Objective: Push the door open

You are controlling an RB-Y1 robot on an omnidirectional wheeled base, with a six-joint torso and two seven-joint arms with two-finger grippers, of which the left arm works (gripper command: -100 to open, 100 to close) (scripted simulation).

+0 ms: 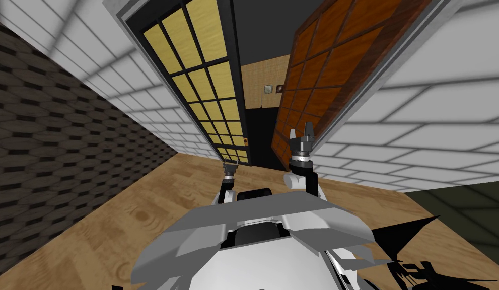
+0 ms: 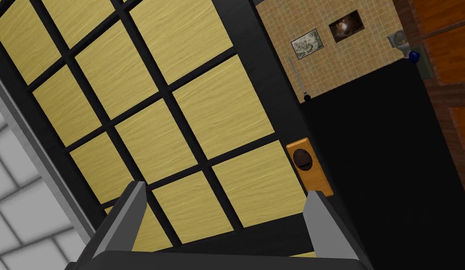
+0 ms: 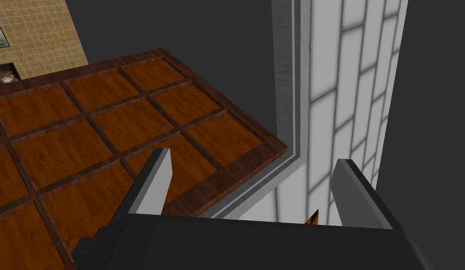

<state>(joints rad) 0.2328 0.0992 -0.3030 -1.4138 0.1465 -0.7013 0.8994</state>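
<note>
Looks mid-push: right pincer wide, close to brown panelled door just ahead; left pincer wide. Next: press forward, widen gap.

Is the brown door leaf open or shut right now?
Partly open: a gap separates the brown leaf from the yellow-paneled leaf, showing a tiled wall beyond. The right tool, open, is beside it.
</note>
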